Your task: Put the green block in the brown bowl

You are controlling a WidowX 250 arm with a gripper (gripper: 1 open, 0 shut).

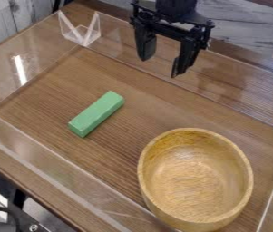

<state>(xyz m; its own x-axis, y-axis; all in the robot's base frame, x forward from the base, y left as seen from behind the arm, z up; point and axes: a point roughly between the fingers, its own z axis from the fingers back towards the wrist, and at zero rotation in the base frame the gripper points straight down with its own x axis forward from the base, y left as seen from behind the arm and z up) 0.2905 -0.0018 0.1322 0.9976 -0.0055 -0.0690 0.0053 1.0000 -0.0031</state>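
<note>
The green block [96,113] lies flat on the wooden table, left of centre, its long side running diagonally. At the front right stands the brown bowl [163,149], round, light wood, with nothing inside. My gripper [163,53] hangs at the back, pointing down, above the table and well behind both objects. Its two black fingers stand apart with nothing between them, so it is open.
A clear plastic wall [30,54] runs around the table [211,100]. A small clear bracket [81,29] sits on the wall at the back left.
</note>
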